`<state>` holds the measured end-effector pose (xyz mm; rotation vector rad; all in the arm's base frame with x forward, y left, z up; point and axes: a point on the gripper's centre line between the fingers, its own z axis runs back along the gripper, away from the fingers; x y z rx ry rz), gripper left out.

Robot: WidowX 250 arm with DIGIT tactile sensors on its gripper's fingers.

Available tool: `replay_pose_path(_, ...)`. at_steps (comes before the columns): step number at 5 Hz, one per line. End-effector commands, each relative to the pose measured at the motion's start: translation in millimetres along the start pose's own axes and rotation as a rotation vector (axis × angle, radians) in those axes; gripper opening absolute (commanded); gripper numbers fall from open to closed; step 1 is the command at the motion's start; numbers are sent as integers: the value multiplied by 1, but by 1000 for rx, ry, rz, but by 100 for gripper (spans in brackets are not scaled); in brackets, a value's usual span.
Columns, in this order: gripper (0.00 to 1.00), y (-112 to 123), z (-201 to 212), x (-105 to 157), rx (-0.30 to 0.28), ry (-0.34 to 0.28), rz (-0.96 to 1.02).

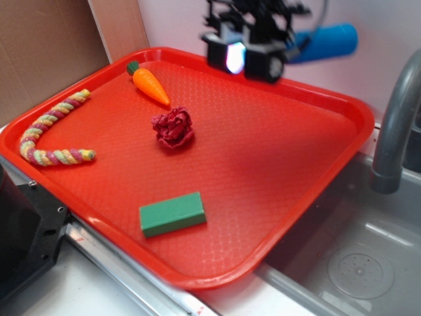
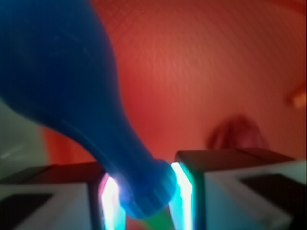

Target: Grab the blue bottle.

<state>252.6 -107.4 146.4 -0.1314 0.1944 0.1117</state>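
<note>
Hand (image 1: pixel 253 56) grips blue bottle (image 1: pixel 325 42) by its neck, lying level, fat end rightward.

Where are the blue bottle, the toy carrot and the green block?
blue bottle (image 1: pixel 329 41): exterior view, on its fat body, right of the gripper.
toy carrot (image 1: pixel 150 85): exterior view, middle of the orange body.
green block (image 1: pixel 172 213): exterior view, centre of its top face.

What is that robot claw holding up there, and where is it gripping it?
The gripper holds the blue bottle, pinched by its narrow neck end between the two fingers, lifted above the red tray.
</note>
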Motion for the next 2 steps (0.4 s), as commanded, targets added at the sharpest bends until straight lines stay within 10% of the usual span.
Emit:
replay_pose_path(1,0,-2,65,-104,-82,-104,174)
replay_pose_path(2,0,1,59,-104,72,-14,279)
